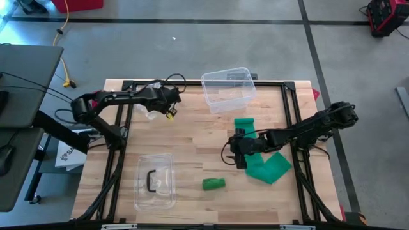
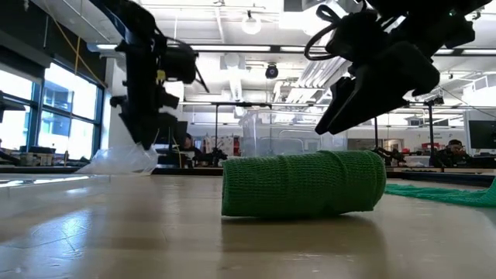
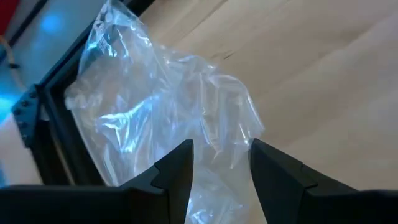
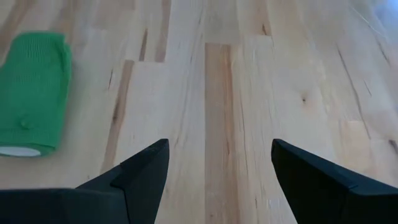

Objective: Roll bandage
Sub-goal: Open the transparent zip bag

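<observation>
The left gripper (image 3: 221, 171) had its two dark fingers (image 3: 177, 168) set around a crumpled clear plastic bag (image 3: 155, 118), the film bunched between them, the jaws still partly open and closing. It hung at the far left part of the wooden table (image 1: 192, 144), well apart from the rolled bandage (image 1: 213, 184). The right gripper (image 4: 217, 174) stood with its jaws spread wide and nothing between them, only bare wood below, just beyond the rolled bandage and to its right.

The rolled bandage was a short bright green cylinder of ribbed, stretchy weave, lying on its side near the table's front edge, its layers wound fairly evenly with one pale end showing in the right wrist view. Right of it and a little farther back lay loose green bandage cloth (image 1: 268, 167), unrolled and partly folded flat.

Counted: one rolled bandage, one loose piece of green cloth, one plastic bag, one clear bin (image 1: 227, 89) far behind the roll, and one clear lid (image 1: 155, 181) with a dark handle to the roll's left.
</observation>
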Tool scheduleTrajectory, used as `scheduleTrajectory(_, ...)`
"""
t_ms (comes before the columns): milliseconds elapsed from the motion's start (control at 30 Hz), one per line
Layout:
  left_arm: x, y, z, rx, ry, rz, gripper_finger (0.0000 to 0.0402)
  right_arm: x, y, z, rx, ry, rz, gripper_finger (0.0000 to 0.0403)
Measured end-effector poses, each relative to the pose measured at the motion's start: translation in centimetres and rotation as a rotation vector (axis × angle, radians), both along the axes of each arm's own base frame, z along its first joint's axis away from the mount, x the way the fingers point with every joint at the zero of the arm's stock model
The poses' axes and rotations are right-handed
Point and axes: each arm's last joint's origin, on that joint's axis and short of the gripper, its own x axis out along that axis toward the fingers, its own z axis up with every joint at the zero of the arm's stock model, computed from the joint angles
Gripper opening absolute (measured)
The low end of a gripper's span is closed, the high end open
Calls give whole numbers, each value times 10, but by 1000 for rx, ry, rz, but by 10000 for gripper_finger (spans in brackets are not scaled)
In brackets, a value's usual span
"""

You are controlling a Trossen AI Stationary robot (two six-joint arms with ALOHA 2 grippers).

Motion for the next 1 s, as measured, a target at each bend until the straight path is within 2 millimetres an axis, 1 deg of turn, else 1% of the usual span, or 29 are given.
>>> scheduleTrajectory(67,0,7,-7,-23,34,-12,140,-1,2,1,14,-6,-3,275)
scheduleTrajectory(133,1,9,-14,-70,43,-32,121,-2,6,2,29,-10,-3,275)
scheduleTrajectory(200,5,3,-17,-108,38,-65,85,-3,11,3,49,-16,-3,275)
scheduleTrajectory(267,12,-10,-17,-127,27,-112,33,-5,17,4,72,-21,-2,275)
scheduleTrajectory(300,16,-19,-15,-128,16,-136,17,-6,20,4,87,-20,-2,275)
scheduleTrajectory(367,23,-39,-6,-113,-27,-180,11,-8,29,4,124,-23,-2,275)
scheduleTrajectory(467,34,-82,17,-116,-151,-288,5,-12,44,7,176,-51,5,275)
scheduleTrajectory(600,36,-148,47,-124,-365,-541,5,-14,62,13,220,-140,-7,275)
scheduleTrajectory(667,32,-177,53,-119,-438,-701,6,-13,65,17,236,-190,-1,275)
scheduleTrajectory(733,28,-201,55,-109,-509,-851,6,-9,63,20,240,-227,-1,275)
scheduleTrajectory(800,26,-219,55,-97,-602,-954,6,-6,58,22,223,-247,-5,275)
scheduleTrajectory(867,24,-232,56,-90,-724,-1013,2,-3,52,22,190,-256,-1,275)
scheduleTrajectory(1000,21,-248,56,-59,-961,-1095,1,7,36,20,160,-272,48,275)
